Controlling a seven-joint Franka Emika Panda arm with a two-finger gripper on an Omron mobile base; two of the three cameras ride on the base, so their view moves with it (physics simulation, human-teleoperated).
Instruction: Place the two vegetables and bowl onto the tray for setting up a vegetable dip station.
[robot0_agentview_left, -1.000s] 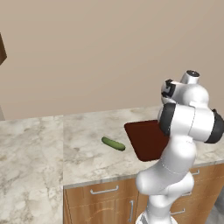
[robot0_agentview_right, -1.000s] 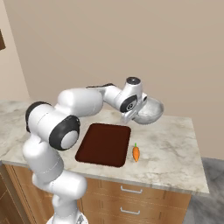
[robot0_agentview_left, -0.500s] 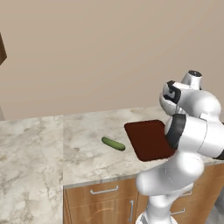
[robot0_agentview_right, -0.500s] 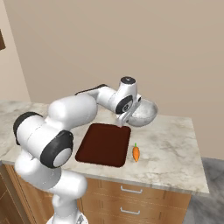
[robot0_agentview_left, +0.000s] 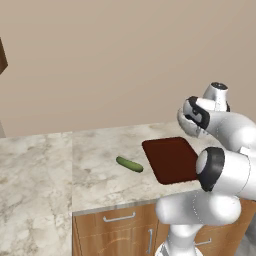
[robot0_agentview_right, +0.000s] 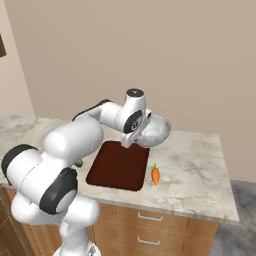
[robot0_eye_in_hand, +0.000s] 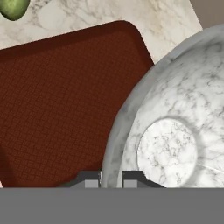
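Observation:
My gripper (robot0_agentview_right: 136, 138) is shut on the rim of the grey-white speckled bowl (robot0_agentview_right: 156, 131), which hangs tilted above the far right corner of the reddish-brown tray (robot0_agentview_right: 117, 165). In the hand view the rim runs between my fingertips (robot0_eye_in_hand: 89, 179), the bowl (robot0_eye_in_hand: 175, 131) spreads to the right and the bare tray (robot0_eye_in_hand: 57, 100) lies below to the left. The orange carrot (robot0_agentview_right: 155, 174) lies on the counter just right of the tray. The dark green cucumber (robot0_agentview_left: 129, 164) lies left of the tray (robot0_agentview_left: 170, 159); its end shows at the top of the hand view (robot0_eye_in_hand: 13, 8).
The marble counter (robot0_agentview_left: 45, 170) stretches far to the left and has bare room right of the carrot (robot0_agentview_right: 200, 170). A beige wall (robot0_agentview_right: 190, 65) stands close behind the counter. Wooden drawers (robot0_agentview_right: 150, 230) run under the front edge.
The bowl has moved a little left and down in my grip, toward the tray. My elbow has swung out. Carrot, cucumber and tray lie where they were.

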